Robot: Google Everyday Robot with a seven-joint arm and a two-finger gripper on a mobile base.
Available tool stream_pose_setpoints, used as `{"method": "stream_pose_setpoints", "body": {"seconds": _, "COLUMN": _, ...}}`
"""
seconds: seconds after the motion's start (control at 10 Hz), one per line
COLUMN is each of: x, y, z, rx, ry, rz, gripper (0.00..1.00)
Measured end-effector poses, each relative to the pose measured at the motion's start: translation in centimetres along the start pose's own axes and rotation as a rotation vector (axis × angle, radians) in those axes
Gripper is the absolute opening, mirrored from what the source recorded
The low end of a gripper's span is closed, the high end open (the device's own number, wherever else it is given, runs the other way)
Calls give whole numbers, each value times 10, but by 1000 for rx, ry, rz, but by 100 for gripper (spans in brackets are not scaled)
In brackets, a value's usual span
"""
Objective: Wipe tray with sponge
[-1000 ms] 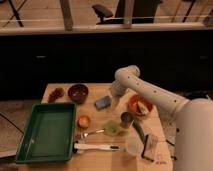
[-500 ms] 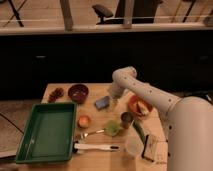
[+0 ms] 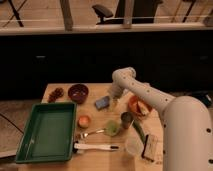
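Observation:
The dark-green tray (image 3: 47, 131) lies at the front left of the wooden table. The blue sponge (image 3: 102, 103) lies on the table to the right of the tray, between the dark red bowl and the orange bowl. My gripper (image 3: 112, 98) hangs from the white arm and is down at the sponge's right edge, right at it or just above it. The tray holds nothing that I can see.
A dark red bowl (image 3: 78, 92) and a brown cluster (image 3: 56, 93) sit behind the tray. An orange bowl (image 3: 139, 106), metal cup (image 3: 126, 119), green cup (image 3: 113, 128), small round orange thing (image 3: 84, 121), fork (image 3: 90, 134), white-handled brush (image 3: 95, 147) and clear cup (image 3: 132, 145) crowd the right half.
The arm has shifted slightly left and down, bringing the gripper closer to the sponge. The sponge and the tray have not moved.

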Motion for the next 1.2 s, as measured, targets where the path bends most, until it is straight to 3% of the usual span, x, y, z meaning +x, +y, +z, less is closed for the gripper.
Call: {"method": "stream_pose_setpoints", "body": {"seconds": 1.2, "x": 1, "y": -3, "z": 24, "rx": -31, "ry": -2, "rz": -10, "gripper": 80}}
